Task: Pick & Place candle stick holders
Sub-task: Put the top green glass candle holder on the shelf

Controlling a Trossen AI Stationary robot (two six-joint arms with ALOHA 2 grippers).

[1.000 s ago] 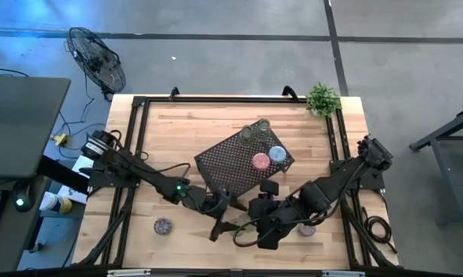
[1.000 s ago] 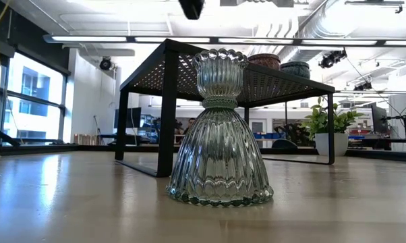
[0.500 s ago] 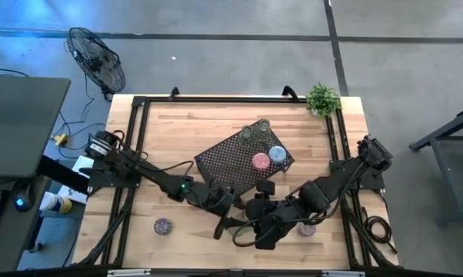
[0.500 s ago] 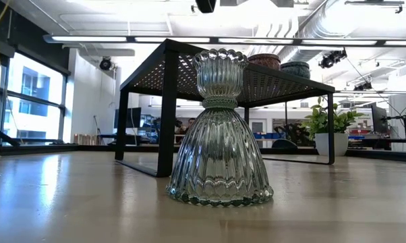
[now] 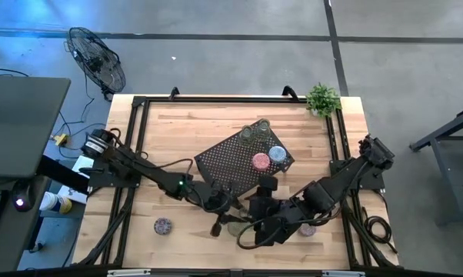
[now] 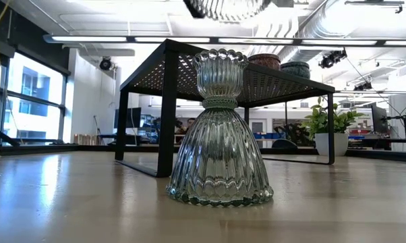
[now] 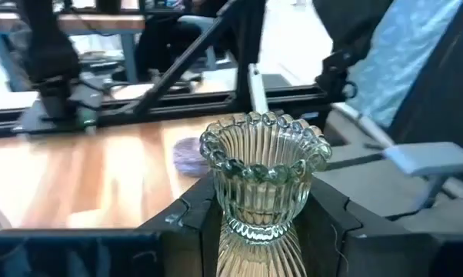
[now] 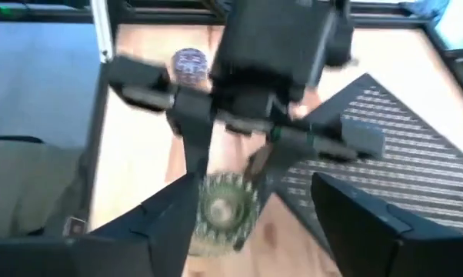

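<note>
A clear-greenish ribbed candle stick holder (image 7: 254, 177) stands upright in the air, with my left gripper (image 7: 258, 231) shut on it. Its flared base (image 6: 226, 8) shows at the top of the low view. My right gripper (image 8: 254, 223) faces it, open, one finger on either side of the same holder (image 8: 225, 209). Another clear holder (image 6: 220, 135) stands by its base on the table before the black mesh tray (image 5: 231, 165). On the tray sit two clear holders (image 5: 254, 131), a pink one (image 5: 260, 161) and a blue one (image 5: 277, 154). My left gripper pinches the holder's narrow neck (image 7: 254, 227), just under the beaded cup, between its two fingers (image 7: 189, 223). The fingers come in about level, from the table's left. The holder is upright, cup on top, lifted clear of the table. My right gripper's fingers (image 8: 174, 219) stand wide around the holder. The picture is blurred, and I cannot tell whether one of them touches the glass.
A mottled holder (image 5: 164, 225) stands near the front left of the table and a pinkish one (image 5: 305, 229) lies by my right arm. A small green potted plant (image 5: 322, 98) stands at the far right corner. Black rails (image 5: 139, 104) frame the table.
The ribbed base of the lifted holder has come into the top of the low view, where only a dark gripper part showed before. The holder on the table and those on the tray have stayed in place.
</note>
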